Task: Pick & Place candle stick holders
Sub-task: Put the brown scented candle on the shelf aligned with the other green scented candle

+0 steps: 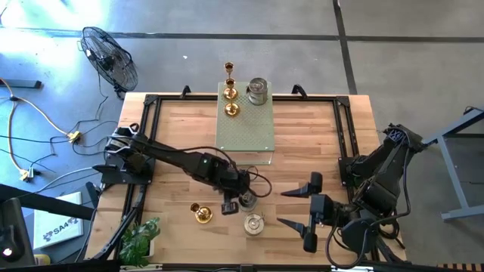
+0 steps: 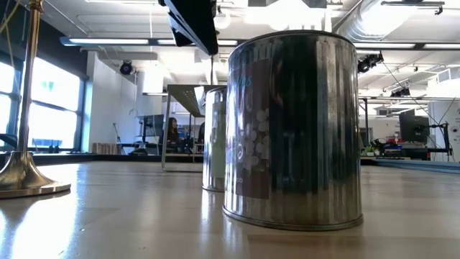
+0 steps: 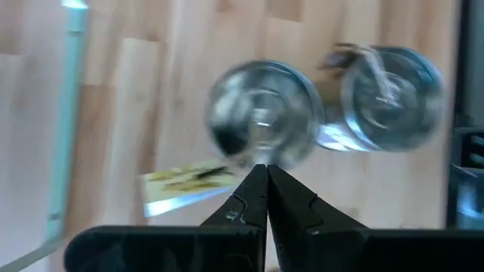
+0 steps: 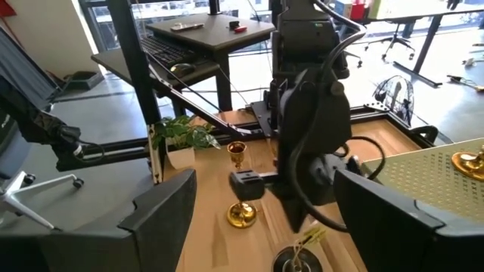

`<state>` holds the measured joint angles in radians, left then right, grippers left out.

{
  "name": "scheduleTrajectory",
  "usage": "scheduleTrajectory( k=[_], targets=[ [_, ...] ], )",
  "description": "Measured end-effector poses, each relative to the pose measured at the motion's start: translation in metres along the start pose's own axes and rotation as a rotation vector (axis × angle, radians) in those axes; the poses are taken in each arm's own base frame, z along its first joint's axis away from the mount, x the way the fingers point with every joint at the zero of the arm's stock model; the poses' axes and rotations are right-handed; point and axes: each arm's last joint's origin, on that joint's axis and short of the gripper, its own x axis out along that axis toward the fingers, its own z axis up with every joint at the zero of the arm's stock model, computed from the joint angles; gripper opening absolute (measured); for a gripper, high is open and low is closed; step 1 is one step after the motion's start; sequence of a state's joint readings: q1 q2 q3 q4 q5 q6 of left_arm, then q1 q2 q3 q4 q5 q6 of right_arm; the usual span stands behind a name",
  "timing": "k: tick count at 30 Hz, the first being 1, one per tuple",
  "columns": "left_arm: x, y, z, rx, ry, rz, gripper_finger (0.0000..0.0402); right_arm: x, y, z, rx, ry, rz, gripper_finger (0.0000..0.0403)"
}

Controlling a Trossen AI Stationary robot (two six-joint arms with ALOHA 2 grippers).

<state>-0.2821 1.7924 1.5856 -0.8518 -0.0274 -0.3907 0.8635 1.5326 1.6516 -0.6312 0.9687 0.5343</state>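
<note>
My left gripper [image 1: 240, 198] is shut, low over the table's near middle. Its tips [image 3: 266, 170] are a little above the rim of a silver holder [image 3: 265, 113] that rests on its base on the wood [image 1: 248, 200]. A second silver holder [image 1: 253, 224] stands nearer the front edge, large in the low view [image 2: 291, 129]. One gold holder [image 1: 200, 214] stands upright to their left. Two gold holders [image 1: 231, 92] and one silver holder [image 1: 258, 91] stand on the pale green box [image 1: 246, 128]. My right gripper [image 1: 292, 208] is open and empty, right of the silver holders. My left gripper comes at the silver holder from above and from the table's left, its shut fingertips [image 3: 261, 181] above the holder's rim [image 3: 253, 160]. They do not touch it. The holder stands upright on the table.
A small potted plant [image 1: 140, 238] sits at the near left corner. A black frame [image 1: 151, 102] runs round the table's edges. A fan [image 1: 110, 57] and cables lie on the floor to the left. Bare wood lies between the box and the right frame.
</note>
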Motion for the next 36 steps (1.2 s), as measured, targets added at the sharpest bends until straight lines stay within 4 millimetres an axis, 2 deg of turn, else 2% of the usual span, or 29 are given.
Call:
scheduleTrajectory(
  k=[9, 13, 19, 29, 36],
  targets=[
    [-0.0002, -0.0036, 0.0022, 0.073, 0.002, -0.108, 0.0001, 0.0000, -0.0006, 0.0004, 0.000, -0.013, -0.022, 0.0307],
    [-0.0002, -0.0042, 0.0023, 0.074, 0.001, -0.112, 0.0018, 0.0000, -0.0006, 0.0004, 0.000, -0.013, -0.021, 0.0307],
    [-0.0004, -0.0052, 0.0020, 0.071, 0.015, -0.153, 0.0081, 0.0000, -0.0006, 0.0004, 0.006, -0.013, -0.020, 0.0307],
    [-0.0005, -0.0057, 0.0018, 0.047, 0.024, -0.171, 0.0214, 0.0000, -0.0004, 0.0003, 0.008, -0.009, -0.014, 0.0307],
    [0.0003, -0.0025, 0.0035, 0.006, -0.021, -0.060, 0.0287, 0.0000, -0.0001, 0.0002, 0.009, -0.004, -0.006, 0.0307]
  ],
)
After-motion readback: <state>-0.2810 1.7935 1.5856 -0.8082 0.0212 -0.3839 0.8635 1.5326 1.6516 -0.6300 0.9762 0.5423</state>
